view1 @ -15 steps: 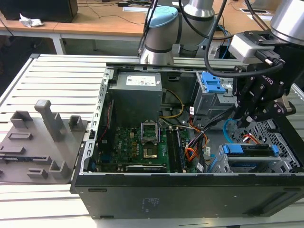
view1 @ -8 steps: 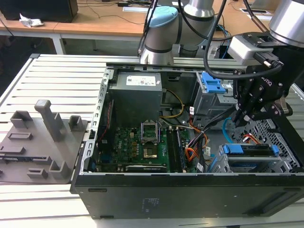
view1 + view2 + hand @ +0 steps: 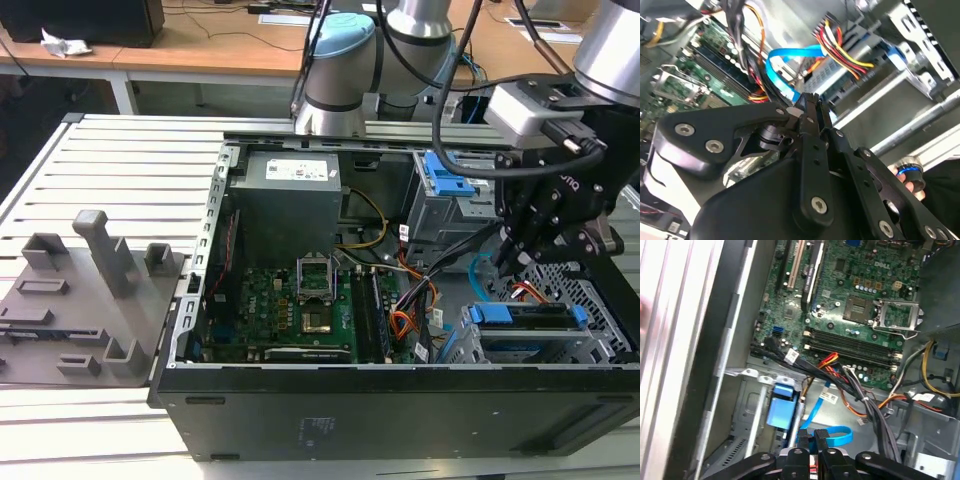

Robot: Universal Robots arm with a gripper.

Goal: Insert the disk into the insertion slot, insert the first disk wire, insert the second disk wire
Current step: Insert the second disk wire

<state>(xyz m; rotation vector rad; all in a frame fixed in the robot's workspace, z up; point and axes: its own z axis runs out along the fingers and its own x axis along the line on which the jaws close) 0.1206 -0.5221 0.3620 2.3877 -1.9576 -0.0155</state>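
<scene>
The disk (image 3: 525, 318) lies in its blue carrier inside the insertion slot (image 3: 602, 330), a low silver cage with perforated sides at the case's front, on the exterior view's right. The carrier's blue end (image 3: 780, 409) also faces the first wrist view. My gripper (image 3: 508, 258) hangs just above and behind the disk. Its fingers (image 3: 810, 107) are shut on the connector end of a flat blue wire (image 3: 785, 67), which loops away from them (image 3: 840, 432). A bundle of red, yellow and black wires (image 3: 845, 45) runs close by the cage.
The open computer case holds a green motherboard (image 3: 290, 310), a grey power supply (image 3: 290, 200) and a taller grey bay with a blue latch (image 3: 445, 185). Loose orange and black cables (image 3: 405, 320) lie beside the cage. A grey fixture plate (image 3: 70, 300) rests on the table left of the case.
</scene>
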